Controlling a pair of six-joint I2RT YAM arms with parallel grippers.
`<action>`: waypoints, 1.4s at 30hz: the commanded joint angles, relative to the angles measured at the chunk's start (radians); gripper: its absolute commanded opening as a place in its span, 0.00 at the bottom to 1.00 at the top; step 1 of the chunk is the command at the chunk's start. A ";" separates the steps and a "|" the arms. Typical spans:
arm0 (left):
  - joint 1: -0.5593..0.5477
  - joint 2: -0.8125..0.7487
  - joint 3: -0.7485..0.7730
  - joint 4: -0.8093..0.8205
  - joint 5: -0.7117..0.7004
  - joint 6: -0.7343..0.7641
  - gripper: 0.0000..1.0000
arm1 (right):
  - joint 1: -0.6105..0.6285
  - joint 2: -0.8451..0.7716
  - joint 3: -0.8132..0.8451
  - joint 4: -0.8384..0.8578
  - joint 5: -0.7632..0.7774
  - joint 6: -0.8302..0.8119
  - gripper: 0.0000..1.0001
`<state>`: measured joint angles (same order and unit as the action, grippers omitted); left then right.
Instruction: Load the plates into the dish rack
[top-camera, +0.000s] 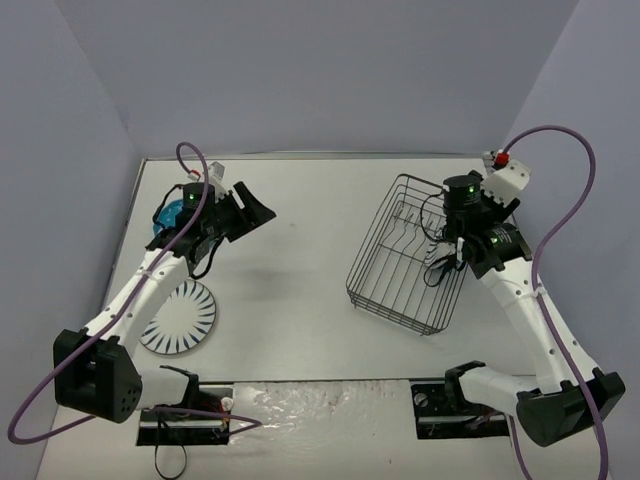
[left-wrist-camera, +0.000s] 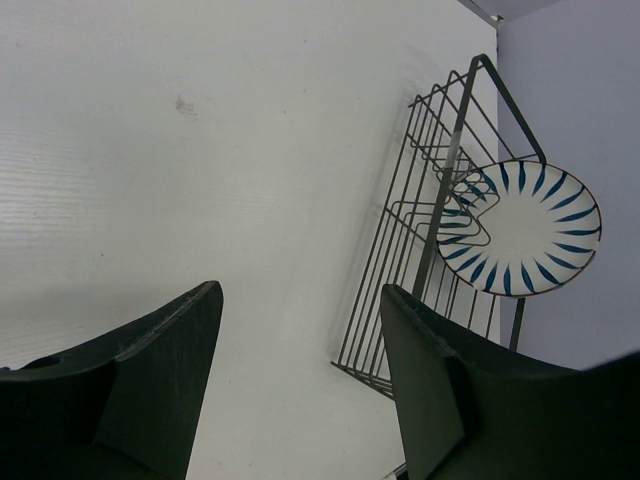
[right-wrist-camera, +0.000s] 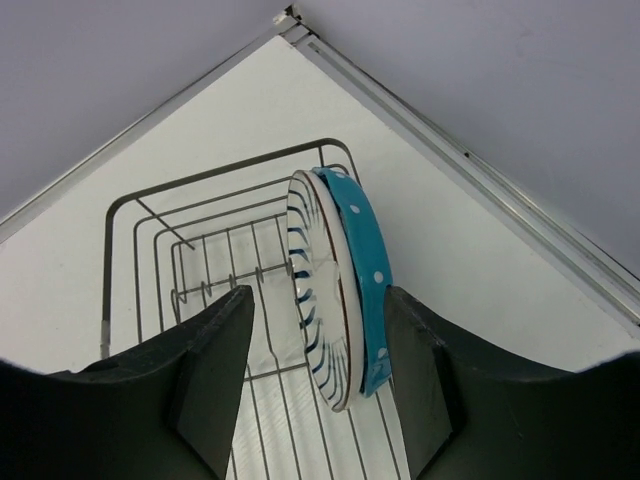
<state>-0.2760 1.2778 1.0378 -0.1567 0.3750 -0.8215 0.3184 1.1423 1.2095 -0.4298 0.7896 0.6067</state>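
Two plates are in the rack (right-wrist-camera: 200, 180), two are out on the table (top-camera: 320, 300). Rack sits on the right half of the table, turned at an angle to the table edges, w/ the right gripper (right-wrist-camera: 320, 300) just above its far-right corner. Right wrist view: racked striped plate (right-wrist-camera: 305, 290) stands on edge among the prongs, and racked teal plate (right-wrist-camera: 365, 260) stands on edge right behind it; they look pressed face to back, though I can't confirm contact. The right gripper's fingers are spread wide to either side of the pair and clamp nothing. There's a clear gap btwn the left finger and the striped face. On the other side the teal rim meets the finger in view, but can't tell if it touches. Left side, top view: loose teal plate (top-camera: 168, 215) lies flat near the far-left of the table, partly hidden under the left arm. Loose striped plate (top-camera: 182, 318) lies flat closer to the arm bases, well apart from the rack, w/ the arm crossing its upper-left edge in view. Left gripper (left-wrist-camera: 300, 300) is just beside the teal plate, aimed across the table toward the rack. Its fingers are apart w/ only bare table and a corner of the rack in view btwn them, and it holds nothing. From its wrist view the rack's striped plate shows face-on.
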 joint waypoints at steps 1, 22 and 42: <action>-0.007 -0.032 0.085 -0.013 -0.092 0.012 0.60 | 0.017 0.016 0.051 0.040 -0.133 -0.028 0.51; 0.466 0.128 0.129 -0.106 -0.238 -0.098 0.70 | 0.270 0.454 0.258 0.378 -0.621 -0.053 0.54; 0.648 0.389 0.139 -0.039 -0.139 -0.014 0.70 | 0.269 0.519 0.074 0.615 -0.766 -0.013 0.54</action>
<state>0.3621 1.6717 1.1084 -0.2483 0.2200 -0.8652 0.5869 1.6664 1.2762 0.0821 0.0521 0.5864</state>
